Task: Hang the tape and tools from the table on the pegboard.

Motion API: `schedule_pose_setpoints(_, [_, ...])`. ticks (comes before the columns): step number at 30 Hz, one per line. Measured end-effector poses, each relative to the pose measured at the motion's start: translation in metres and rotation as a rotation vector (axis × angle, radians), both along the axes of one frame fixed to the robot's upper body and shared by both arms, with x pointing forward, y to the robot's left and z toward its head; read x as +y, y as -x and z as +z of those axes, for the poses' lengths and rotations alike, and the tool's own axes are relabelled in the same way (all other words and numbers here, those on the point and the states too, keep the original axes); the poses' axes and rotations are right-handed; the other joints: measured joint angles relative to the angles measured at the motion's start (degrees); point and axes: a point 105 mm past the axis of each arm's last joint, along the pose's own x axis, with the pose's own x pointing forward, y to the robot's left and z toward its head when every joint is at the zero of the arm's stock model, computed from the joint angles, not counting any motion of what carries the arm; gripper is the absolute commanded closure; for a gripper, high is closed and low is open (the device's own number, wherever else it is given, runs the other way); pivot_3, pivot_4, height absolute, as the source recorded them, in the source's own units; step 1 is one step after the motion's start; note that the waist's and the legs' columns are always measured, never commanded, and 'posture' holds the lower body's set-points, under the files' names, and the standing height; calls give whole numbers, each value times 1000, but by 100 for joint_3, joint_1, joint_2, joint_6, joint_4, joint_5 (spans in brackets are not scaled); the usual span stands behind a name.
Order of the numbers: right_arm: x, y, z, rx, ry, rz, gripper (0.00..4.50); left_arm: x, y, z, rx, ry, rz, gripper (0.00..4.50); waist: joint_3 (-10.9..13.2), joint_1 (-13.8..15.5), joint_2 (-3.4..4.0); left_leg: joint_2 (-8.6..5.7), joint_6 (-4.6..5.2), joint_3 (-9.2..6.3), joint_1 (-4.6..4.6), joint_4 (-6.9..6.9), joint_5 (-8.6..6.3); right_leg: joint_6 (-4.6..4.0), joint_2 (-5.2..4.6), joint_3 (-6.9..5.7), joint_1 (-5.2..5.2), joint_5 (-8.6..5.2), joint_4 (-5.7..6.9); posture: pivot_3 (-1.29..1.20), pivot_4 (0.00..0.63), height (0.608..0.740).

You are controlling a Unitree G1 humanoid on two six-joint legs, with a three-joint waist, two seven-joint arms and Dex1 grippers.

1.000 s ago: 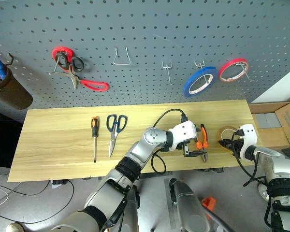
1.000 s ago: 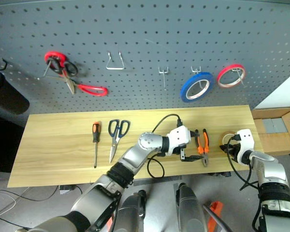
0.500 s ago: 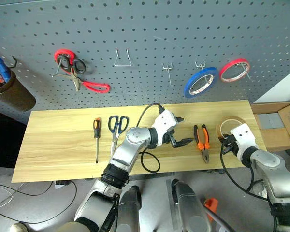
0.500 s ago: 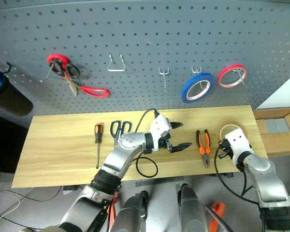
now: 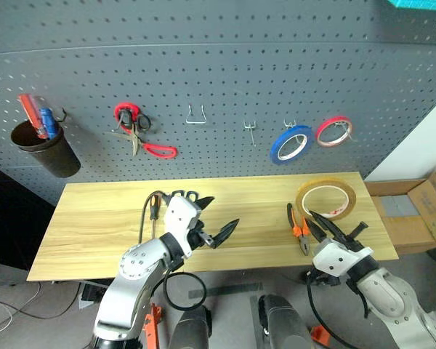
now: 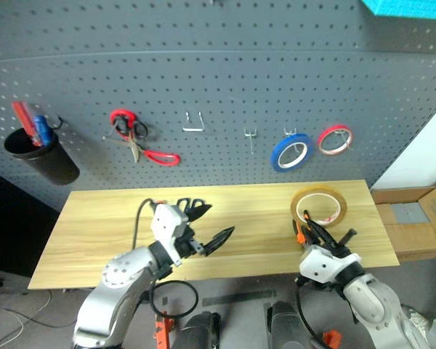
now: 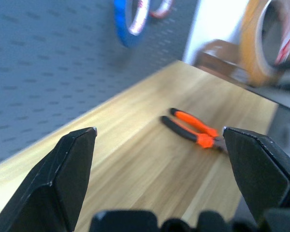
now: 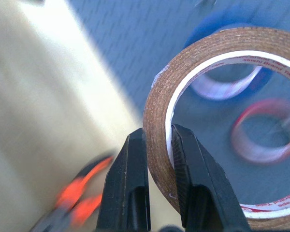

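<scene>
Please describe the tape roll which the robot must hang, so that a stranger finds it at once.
Look at the right end of the wooden table, in front of the pegboard. There the right gripper holds up a tan tape roll, unlike the blue ring and red ring already hanging.

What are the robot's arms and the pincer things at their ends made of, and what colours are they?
Both arms are silver-grey rounded segments ending in white wrist housings, with black cables looping alongside. The left tool and right tool each carry two black, tapering, wedge-shaped fingers.
</scene>
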Motion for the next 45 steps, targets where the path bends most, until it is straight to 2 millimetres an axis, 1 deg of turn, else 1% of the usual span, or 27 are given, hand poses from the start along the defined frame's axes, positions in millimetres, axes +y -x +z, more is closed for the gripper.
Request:
schedule_pose_setpoints(1, [4,-6,4,-31,-2,19,4385,4,1,2,1,14,23,0,-39,5,-12,1,5,0,5,0,4,-5,1,0,2,3,2,-54,105,740])
schedule_pose_setpoints(2, [12,-19,11,-71,-24,47,4385,8,0,5,0,35,55,0,-83,5,-23,6,8,0,6,0,12,-20,9,2,2,15,0,-42,103,740])
schedule_pose_setpoints(3, [19,-27,17,-98,-41,68,4385,7,-1,7,-4,47,61,0,-113,0,-24,9,6,1,7,1,16,-24,13,3,1,22,0,-39,102,740])
schedule_pose_setpoints(4, [31,-37,22,-121,-61,110,4385,7,-2,10,-10,64,79,0,-149,-1,-27,9,5,1,14,-2,22,-19,16,5,4,27,4,-31,99,740])
schedule_pose_setpoints(5, [42,-48,25,-130,-81,139,4385,4,-5,13,-19,80,87,0,-177,3,-32,11,2,0,19,-3,25,-24,21,5,6,31,7,-22,97,740])
schedule_pose_setpoints(6, [50,-53,29,-139,-94,161,4385,-1,-7,17,-30,90,78,0,-194,25,-27,10,1,-4,18,-6,32,-28,21,3,5,34,9,-15,97,740])
schedule_pose_setpoints(7, [57,-59,30,-141,-105,185,4385,-6,-10,21,-42,102,76,0,-212,57,-27,10,2,-4,21,-12,33,-52,21,3,5,47,10,-11,96,740])
schedule_pose_setpoints(8, [65,-67,30,-138,-115,204,4385,-12,-15,28,-60,117,74,0,-223,128,-24,10,1,-7,21,-11,34,-55,22,0,6,48,13,-7,96,740])
schedule_pose_setpoints(11, [76,-81,29,-111,-136,250,4385,-26,-26,47,-109,131,54,0,-247,276,-19,6,-1,-8,12,-11,35,-57,21,0,2,49,7,-1,99,740])
schedule_pose_setpoints(12, [77,-84,29,-100,-137,258,4385,-28,-29,51,-120,130,49,0,-255,299,-15,5,-1,-8,7,-11,35,-57,20,1,0,50,3,1,99,740])
schedule_pose_setpoints(14, [79,-88,23,-58,-143,288,4385,-30,-35,51,-115,120,45,0,-278,302,-13,4,-2,-6,5,-11,34,-57,19,3,-2,50,2,0,98,740])
schedule_pose_setpoints(17, [79,-91,11,26,-145,323,4385,-32,-41,43,-80,107,43,0,-282,289,-11,6,-7,-5,2,-20,32,-60,19,3,-9,48,-1,-10,102,740])
schedule_pose_setpoints(21, [83,-92,1,115,-141,388,4385,-33,-43,35,-56,91,30,0,-282,269,-11,7,-6,-5,2,-20,30,-61,19,2,-10,47,0,-21,106,740])
schedule_pose_setpoints(23, [84,-95,1,134,-118,414,4385,-33,-44,33,-53,88,28,0,-282,262,-9,6,-5,-4,4,-16,30,-61,19,4,-10,47,5,-24,107,740])
schedule_pose_setpoints(27, [85,-102,9,141,-90,455,4385,-34,-45,29,-43,84,15,0,-283,264,-8,7,-4,-6,10,-15,30,-61,20,1,-5,47,10,-31,109,740])
schedule_pose_setpoints(30, [85,-106,11,151,-72,471,4385,-34,-47,29,-47,84,14,0,-283,263,-8,7,-4,-5,10,-15,30,-61,20,3,-5,47,10,-34,110,740])
schedule_pose_setpoints(34, [80,-112,9,200,-42,482,4385,-34,-49,28,-49,85,11,0,-283,263,-8,6,-5,-4,10,-15,31,-61,20,4,-5,48,9,-34,112,740])
schedule_pose_setpoints(39, [74,-115,-3,294,-41,479,4385,-34,-50,27,-49,84,9,0,-283,263,-7,7,-4,-4,10,-15,30,-61,19,4,-6,48,9,-31,116,740])
schedule_pose_setpoints(41, [71,-116,-5,318,-46,472,3671,-34,-50,27,-51,85,5,0,-283,263,-7,7,-4,-4,10,-15,30,-61,19,4,-6,48,9,-29,119,740])
schedule_pose_setpoints(42, [70,-117,-6,329,-52,468,3462,-34,-50,27,-55,85,5,0,-283,263,-7,7,-4,-4,10,-15,30,-62,20,4,-6,48,10,-29,121,740])
schedule_pose_setpoints(45, [66,-119,-5,338,-68,450,2482,-34,-50,28,-62,87,7,0,-283,264,-7,7,-4,-4,10,-15,30,-62,19,5,-6,48,10,-29,128,740])
